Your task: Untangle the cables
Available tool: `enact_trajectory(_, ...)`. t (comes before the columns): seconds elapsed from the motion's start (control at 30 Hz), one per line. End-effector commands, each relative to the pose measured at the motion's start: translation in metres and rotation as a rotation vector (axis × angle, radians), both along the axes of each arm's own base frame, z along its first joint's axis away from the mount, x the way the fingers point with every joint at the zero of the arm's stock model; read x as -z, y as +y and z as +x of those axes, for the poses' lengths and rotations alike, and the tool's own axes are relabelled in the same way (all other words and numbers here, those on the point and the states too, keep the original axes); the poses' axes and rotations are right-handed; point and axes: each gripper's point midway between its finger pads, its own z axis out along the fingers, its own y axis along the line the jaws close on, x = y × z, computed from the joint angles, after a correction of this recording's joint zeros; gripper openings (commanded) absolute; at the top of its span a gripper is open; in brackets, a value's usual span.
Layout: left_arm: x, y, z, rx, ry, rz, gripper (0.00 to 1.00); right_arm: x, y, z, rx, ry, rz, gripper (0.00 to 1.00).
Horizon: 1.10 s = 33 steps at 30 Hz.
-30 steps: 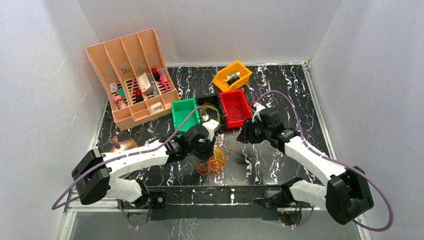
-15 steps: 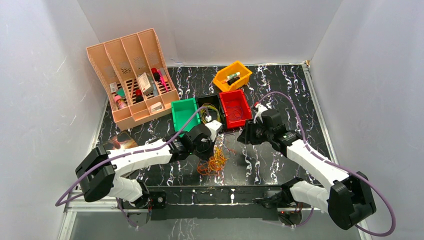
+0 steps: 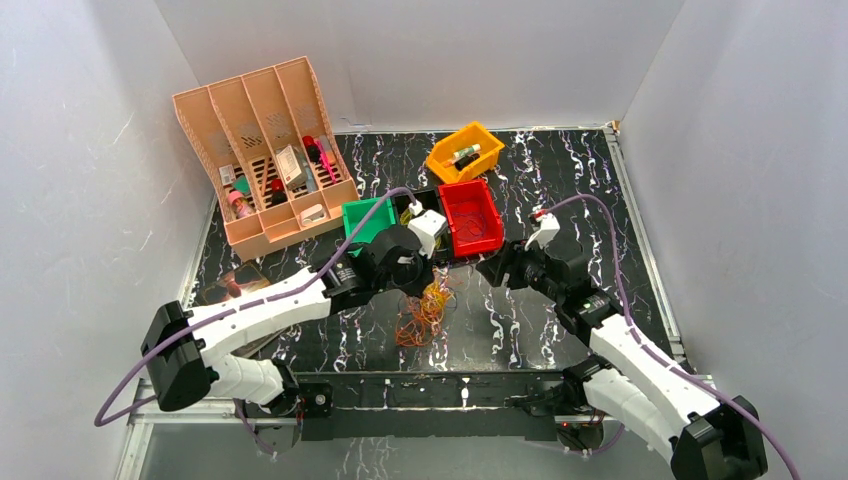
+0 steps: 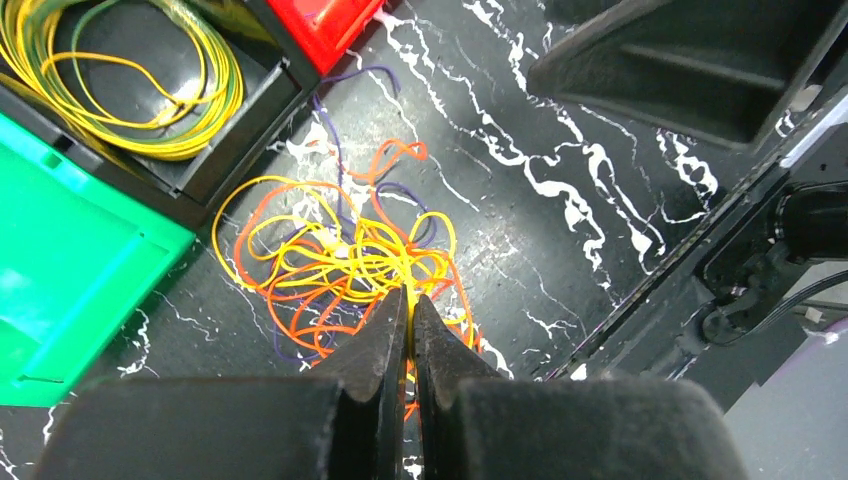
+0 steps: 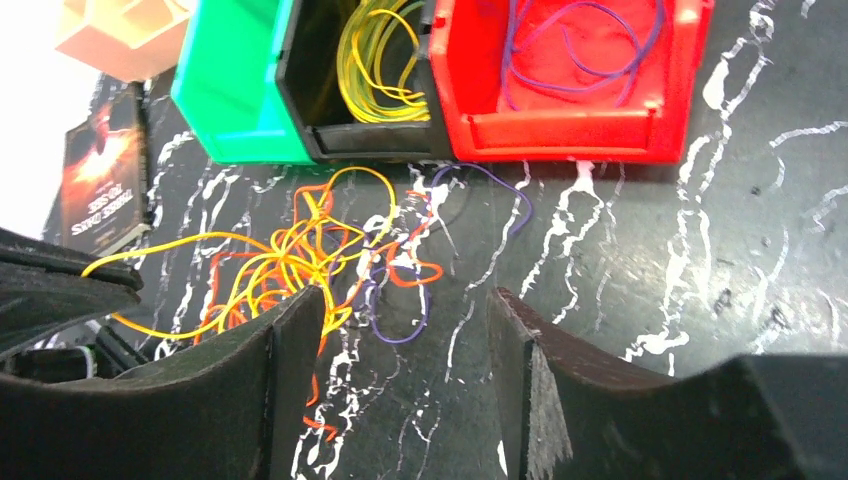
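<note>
Cables (image 4: 340,265) lie tangled on the desk (image 4: 560,200), just before the black bin (image 4: 230,150). I read left fingers (image 4: 378,350) pinched shut on a yellow strand (image 4: 408,298); right fingers (image 5: 300,370) spread wide nearby.

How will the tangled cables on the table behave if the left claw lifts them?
Probably floppy: the tangled cables lie in loose, thin, curved loops. Likely light, since the strands are so thin. The left claw is shut on one strand, so the interlaced neighbours will probably drag along.
</note>
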Motion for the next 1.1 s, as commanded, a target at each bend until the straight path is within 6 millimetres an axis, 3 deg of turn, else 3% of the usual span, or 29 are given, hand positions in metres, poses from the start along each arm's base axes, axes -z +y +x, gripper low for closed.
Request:
enact_trajectory(0.0, -0.037, 0.002, 0.000, 0.022, -0.053, -0.019, 0.00, -0.042, 0.018, -0.001, -0.131, -0.180, 0.060, 0.70)
enact_trajectory(0.2, -0.075, 0.003, 0.000, 0.051, -0.122, -0.072, 0.00, -0.079, 0.029, -0.017, -0.255, -0.391, 0.142, 0.70)
enact_trajectory(0.37, -0.096, 0.003, 0.000, 0.051, -0.148, -0.109, 0.00, -0.093, 0.043, -0.026, -0.366, -0.472, 0.187, 0.75)
enact_trajectory(0.63, -0.107, 0.000, 0.002, 0.059, -0.164, -0.120, 0.00, -0.099, 0.066, -0.024, -0.425, -0.441, 0.304, 0.82)
enact_trajectory(0.9, -0.115, -0.007, 0.000, 0.084, -0.158, -0.139, 0.00, -0.098, 0.095, -0.018, -0.414, -0.443, 0.286, 0.82)
enact_trajectory(1.07, -0.135, -0.018, -0.009, 0.153, -0.146, -0.181, 0.00, -0.080, 0.106, 0.008, -0.288, -0.402, 0.250, 0.82)
